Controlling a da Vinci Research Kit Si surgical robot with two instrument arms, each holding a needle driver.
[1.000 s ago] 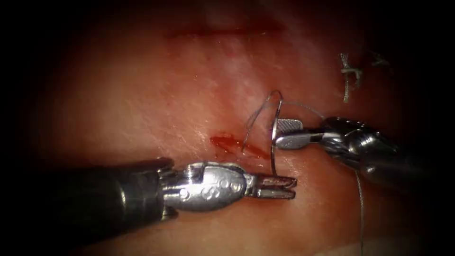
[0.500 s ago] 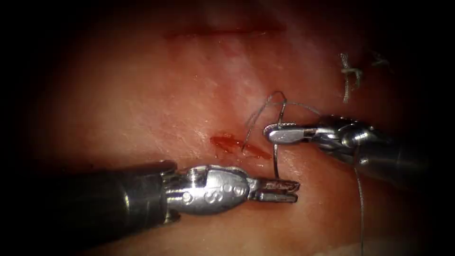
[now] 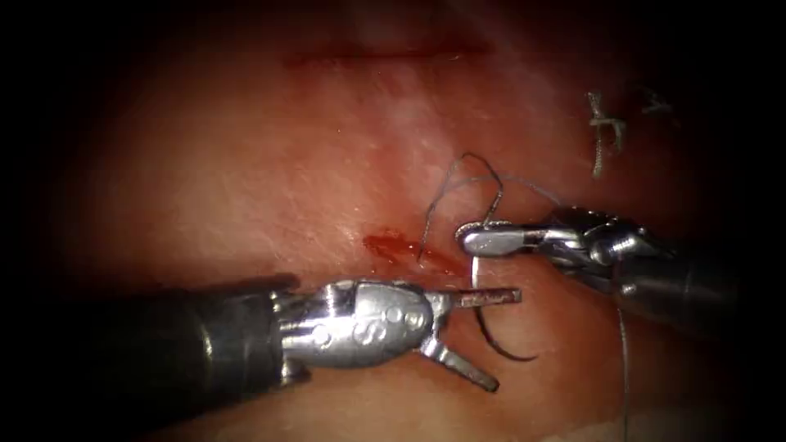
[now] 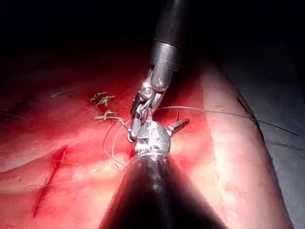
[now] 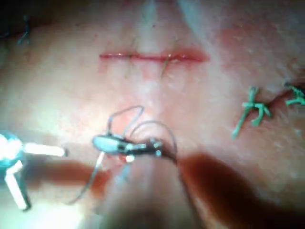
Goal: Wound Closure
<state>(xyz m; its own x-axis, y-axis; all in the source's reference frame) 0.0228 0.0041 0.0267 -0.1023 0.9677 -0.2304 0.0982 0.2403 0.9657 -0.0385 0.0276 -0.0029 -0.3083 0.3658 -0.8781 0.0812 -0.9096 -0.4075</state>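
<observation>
Both tools are meeting at the cut [image 3: 409, 252] in the endoscope view: the right tool [image 3: 479, 240] is clamping the needle [image 3: 491, 331] near its upper end, the curve hanging free above the tissue [image 3: 246, 180], while the left tool [image 3: 499, 337] is gaping wide, holding nothing. Thread [image 3: 458, 176] is looping above. From the left wrist, the left tool [image 4: 174, 128] is spreading open. From the right wrist, the right tool [image 5: 102, 142] is gripping the needle [image 5: 88, 183].

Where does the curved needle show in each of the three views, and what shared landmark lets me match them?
Endoscope: needle held by the right pincer, curving down past the open left pincer, right of the cut.
Left wrist: too hidden to tell.
Right wrist: needle hanging from the right pincer.
Shared landmark: knotted thread ends.
</observation>
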